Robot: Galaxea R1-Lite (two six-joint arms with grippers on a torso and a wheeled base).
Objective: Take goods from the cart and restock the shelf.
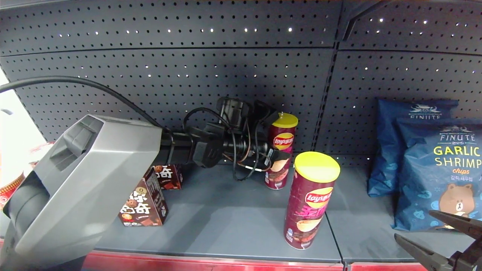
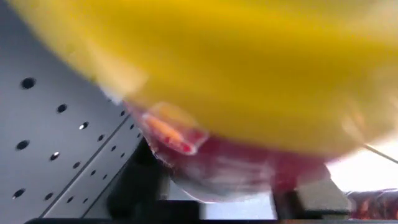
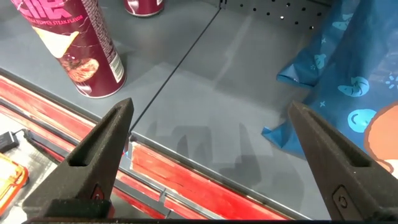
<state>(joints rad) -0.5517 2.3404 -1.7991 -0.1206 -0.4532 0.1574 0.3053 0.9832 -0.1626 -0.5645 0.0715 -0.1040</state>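
Two maroon chip cans with yellow lids stand on the grey shelf (image 1: 226, 222). My left gripper (image 1: 281, 155) is opening at the rear can (image 1: 283, 140), a black finger crossing its front. That can's yellow lid (image 2: 236, 56) looms very close in the left wrist view, above its red body (image 2: 249, 171). The front can (image 1: 310, 199) stands free near the shelf edge, also the front can (image 3: 74, 43) in the right wrist view. My right gripper (image 1: 433, 231) hangs open and empty at the shelf's front right; seen from the right wrist, this gripper (image 3: 217, 168) is over bare shelf.
Two blue shrimp-chip bags (image 1: 433, 165) lean at the right, their corner (image 3: 348, 81) close to my right gripper. Dark cookie boxes (image 1: 145, 203) stand at the left. A perforated back panel (image 1: 226, 75) closes the rear. A red strip (image 3: 186, 177) edges the shelf front.
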